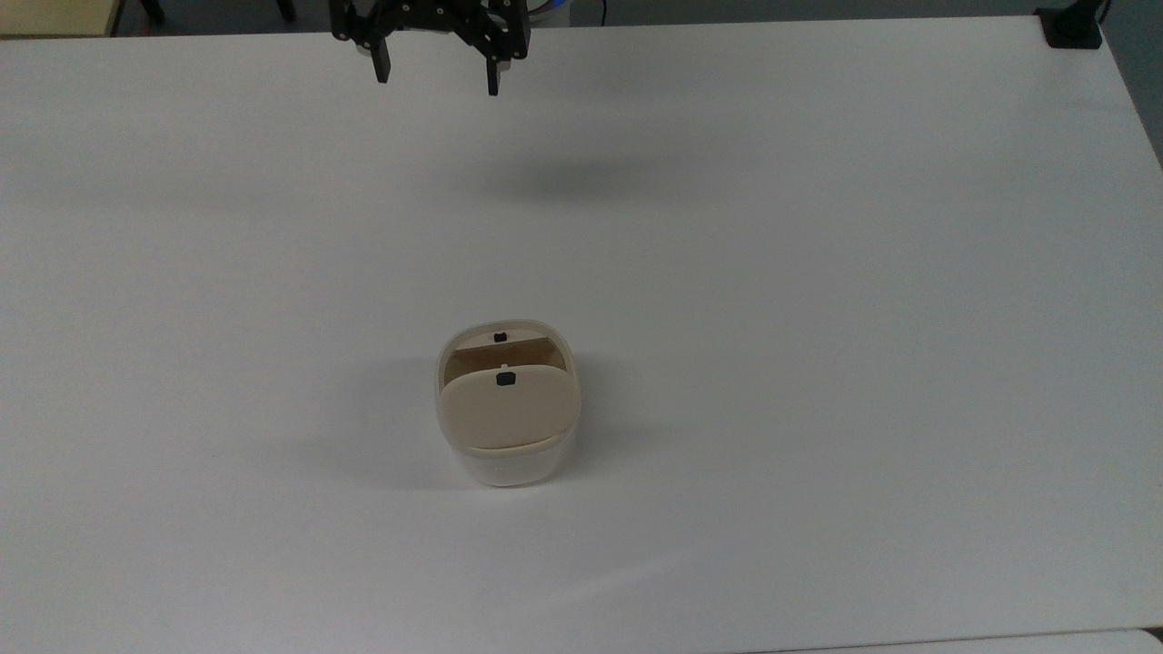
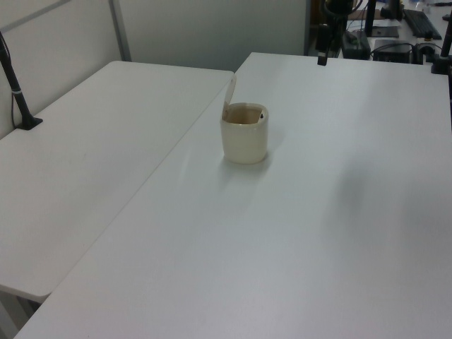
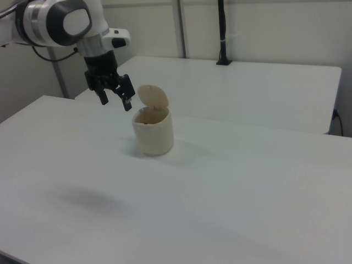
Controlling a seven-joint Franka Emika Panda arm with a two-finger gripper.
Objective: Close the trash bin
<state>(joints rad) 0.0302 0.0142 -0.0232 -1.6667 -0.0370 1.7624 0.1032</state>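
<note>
The trash bin point(image 1: 505, 454) point(image 2: 245, 141) point(image 3: 153, 135) is a small cream-white tub standing on the white table point(image 1: 818, 272). Its beige lid point(image 1: 507, 407) point(image 3: 152, 97) is hinged up, leaving the mouth open, and a small black latch button point(image 1: 505, 380) sits on the lid. My gripper point(image 1: 437, 80) point(image 3: 115, 102) hangs high in the air near the table's far edge in the top view, well away from the bin. Its black fingers point(image 1: 382, 70) are spread apart, open, holding nothing. In the left view one finger point(image 2: 321, 55) pokes down at the top edge.
A second white table point(image 2: 92, 155) point(image 3: 247, 88) adjoins this one on the bin's lid side. A black post point(image 2: 18, 99) point(image 3: 222, 33) is clamped to it. A black clamp point(image 1: 1072, 27) sits at the far right corner in the top view.
</note>
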